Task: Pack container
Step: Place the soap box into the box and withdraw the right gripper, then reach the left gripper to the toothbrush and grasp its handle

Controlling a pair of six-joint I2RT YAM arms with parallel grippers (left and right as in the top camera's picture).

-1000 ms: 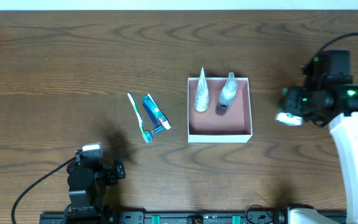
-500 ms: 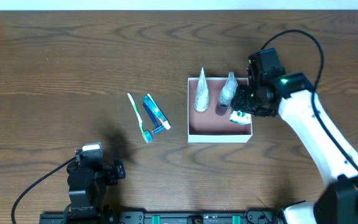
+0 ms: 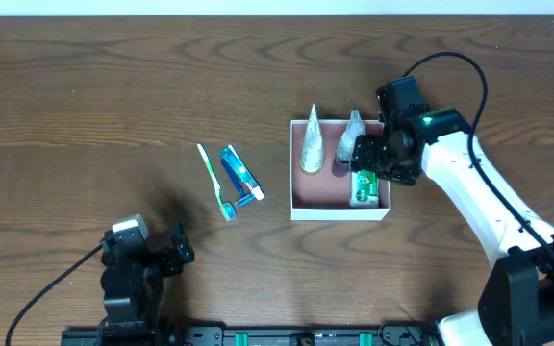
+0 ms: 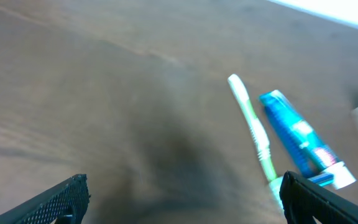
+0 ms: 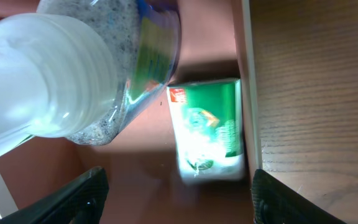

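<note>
Right claw (image 3: 365,161) hangs wide over the container (image 3: 339,212) at table (image 3: 113,77) ctr-right, green packet (image 3: 362,185) loose inside, so we judge drop-off done; next we'd lift clear & fetch toothbrush (image 3: 213,180), paste (image 3: 241,174).

A white-and-green plastic toothbrush (image 3: 214,181) lies just left of a blue toothpaste tube (image 3: 241,173) on the dark wooden table (image 3: 85,96). Well to the right, a small green packet (image 3: 362,185) lies just near of a clear speckled bottle (image 3: 352,144), beside a clear cone-shaped tube (image 3: 311,144).

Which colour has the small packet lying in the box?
The packet is green with white; the right wrist view shows it best.
</note>
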